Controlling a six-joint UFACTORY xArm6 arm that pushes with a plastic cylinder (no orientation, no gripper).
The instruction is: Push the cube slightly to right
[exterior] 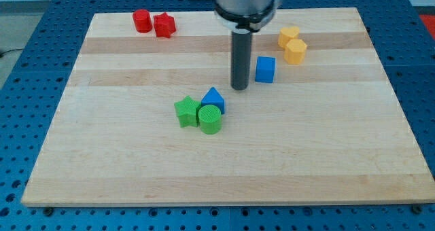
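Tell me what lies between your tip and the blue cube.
Nothing: in the camera view only a narrow strip of bare board separates my tip from the blue cube on its right.

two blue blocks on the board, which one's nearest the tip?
The blue cube, just to the view's right of my tip. The other blue block sits lower, against the green blocks.

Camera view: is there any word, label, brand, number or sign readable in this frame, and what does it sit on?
None: no readable text anywhere in this view.
The wooden board shows only grain.
The blue cube, my tip just to its left in the view, and the other coloured blocks carry no markings.
The perforated blue surface around the board has holes only.
The arm's metal collar shows no legible label.
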